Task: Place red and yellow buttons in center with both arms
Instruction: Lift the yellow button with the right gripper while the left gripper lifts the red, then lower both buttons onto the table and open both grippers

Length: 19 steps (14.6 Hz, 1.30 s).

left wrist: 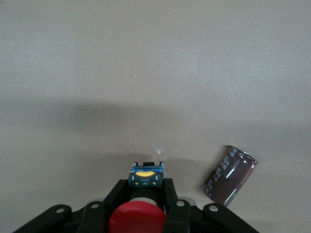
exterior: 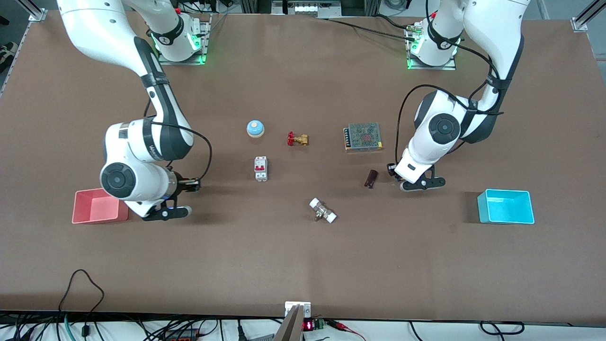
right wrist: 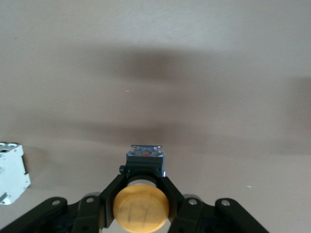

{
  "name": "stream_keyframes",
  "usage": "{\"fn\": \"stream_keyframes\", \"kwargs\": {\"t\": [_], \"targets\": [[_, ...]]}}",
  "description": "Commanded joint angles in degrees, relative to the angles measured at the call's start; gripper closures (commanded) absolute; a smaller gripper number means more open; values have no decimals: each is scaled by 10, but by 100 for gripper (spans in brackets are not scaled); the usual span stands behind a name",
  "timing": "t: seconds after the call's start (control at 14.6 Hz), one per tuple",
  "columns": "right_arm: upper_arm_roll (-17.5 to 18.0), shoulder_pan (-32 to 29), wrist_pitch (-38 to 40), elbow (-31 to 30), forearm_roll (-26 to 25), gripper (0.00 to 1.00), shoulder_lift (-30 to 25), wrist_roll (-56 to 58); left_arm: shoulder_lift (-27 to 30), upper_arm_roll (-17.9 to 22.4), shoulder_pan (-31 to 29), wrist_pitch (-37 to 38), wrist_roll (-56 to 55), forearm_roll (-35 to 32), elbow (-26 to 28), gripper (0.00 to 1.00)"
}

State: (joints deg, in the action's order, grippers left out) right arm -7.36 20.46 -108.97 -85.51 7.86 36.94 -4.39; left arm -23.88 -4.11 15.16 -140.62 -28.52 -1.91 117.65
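Note:
My left gripper (left wrist: 146,188) is shut on the red button (left wrist: 137,219); its red cap faces the camera and its black and blue body (left wrist: 146,175) sticks out past the fingertips. In the front view this gripper (exterior: 392,170) hangs low over the brown tabletop (exterior: 303,265) beside a dark capacitor (exterior: 371,178), and the button is hidden there. My right gripper (right wrist: 144,182) is shut on the yellow button (right wrist: 141,206), whose black body (right wrist: 145,159) points at the table. In the front view it (exterior: 193,184) is low over the table between the pink bin (exterior: 97,206) and a circuit breaker (exterior: 261,168).
A blue-and-white bell (exterior: 255,128), a brass valve with a red handle (exterior: 297,139) and a mesh power supply (exterior: 363,137) lie toward the bases. A white-ended fitting (exterior: 323,210) lies mid-table. A cyan bin (exterior: 505,206) stands at the left arm's end. The capacitor (left wrist: 231,175) and the breaker (right wrist: 10,172) show in the wrist views.

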Motion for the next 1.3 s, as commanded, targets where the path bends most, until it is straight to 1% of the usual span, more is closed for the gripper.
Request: {"fn": "stream_keyframes", "kwargs": {"t": [0.0,0.27,0.48,0.55,0.62,0.69,0.75,0.82,0.89,0.96,1.1,1.23], "targets": [[1,5,-17,-3,11,66,13,-18,-38,6,22,-3,-12,2,-34,99],[1,8,-48,-2,11,65,42,-47,-67,7,22,-19,-14,-2,-54,99],[1,10,-56,-2,11,65,48,-55,-79,11,22,-20,-13,-3,-69,99],[0,10,-57,-2,11,58,52,-55,-80,12,22,-20,-12,-5,-71,99],[0,10,-59,-2,11,56,53,-55,-81,12,20,-20,-12,-11,-74,99],[1,9,-59,-2,11,50,54,-55,-81,13,19,-19,-12,-12,-74,99],[0,9,-59,-2,11,41,54,-55,-81,13,19,-19,-12,-12,-74,98],[0,9,-58,-1,11,23,54,-55,-82,13,20,-19,-12,-12,-74,81],[0,8,-57,0,11,0,53,-55,-82,13,21,-18,-13,-12,-74,35],[-1,7,-54,3,11,0,50,-55,-81,13,21,-15,-13,-12,-76,0],[-3,5,-53,7,10,0,42,-52,-78,13,17,1,-13,-12,-94,0],[-6,2,-48,6,10,0,17,-50,-77,13,15,56,-10,-12,-136,0]]}}
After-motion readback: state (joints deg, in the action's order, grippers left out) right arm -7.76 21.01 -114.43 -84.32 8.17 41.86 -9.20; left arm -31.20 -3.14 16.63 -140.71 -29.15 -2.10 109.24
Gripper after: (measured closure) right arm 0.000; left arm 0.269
